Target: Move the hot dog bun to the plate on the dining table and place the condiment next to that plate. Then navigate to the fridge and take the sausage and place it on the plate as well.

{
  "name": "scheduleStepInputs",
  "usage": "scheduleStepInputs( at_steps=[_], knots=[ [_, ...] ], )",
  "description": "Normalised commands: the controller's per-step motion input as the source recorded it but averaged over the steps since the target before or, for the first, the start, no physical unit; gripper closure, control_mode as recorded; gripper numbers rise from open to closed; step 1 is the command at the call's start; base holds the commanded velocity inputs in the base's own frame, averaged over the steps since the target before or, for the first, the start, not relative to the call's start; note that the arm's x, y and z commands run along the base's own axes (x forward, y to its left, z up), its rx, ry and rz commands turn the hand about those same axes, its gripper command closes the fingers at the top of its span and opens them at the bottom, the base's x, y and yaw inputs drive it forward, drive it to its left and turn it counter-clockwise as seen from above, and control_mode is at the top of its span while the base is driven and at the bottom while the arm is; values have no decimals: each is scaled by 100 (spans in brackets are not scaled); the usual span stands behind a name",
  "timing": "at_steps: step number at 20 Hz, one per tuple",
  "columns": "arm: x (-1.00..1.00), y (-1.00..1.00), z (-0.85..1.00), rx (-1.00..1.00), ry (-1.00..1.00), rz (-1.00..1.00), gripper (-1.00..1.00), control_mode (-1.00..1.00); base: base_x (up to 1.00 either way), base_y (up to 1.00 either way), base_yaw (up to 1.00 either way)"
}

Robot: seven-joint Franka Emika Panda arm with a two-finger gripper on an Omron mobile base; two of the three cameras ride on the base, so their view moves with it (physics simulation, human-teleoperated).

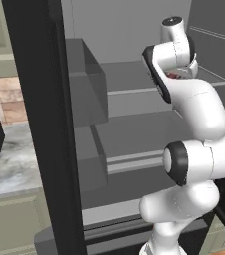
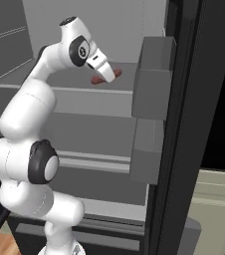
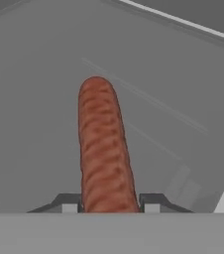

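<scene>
End effector clamped on sausage, on the upper shelf inside fridge, arm reaching in.

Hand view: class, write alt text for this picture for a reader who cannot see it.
A reddish-brown sausage lies lengthwise on a grey fridge shelf, its near end pinched between the two dark fingertips of the claw. A pale line crosses the shelf behind it.
</scene>
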Motion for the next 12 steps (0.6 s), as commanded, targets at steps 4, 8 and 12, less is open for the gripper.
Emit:
scheduleStepInputs(
  at_steps=[4,8,12],
  knots=[
    [-74,1,17,0,-30,0,100,-100,0,0,0],
    [-74,7,25,0,-26,0,100,-100,0,0,0],
    [-79,16,27,-1,-28,0,100,-100,0,0,0]
  ],
)
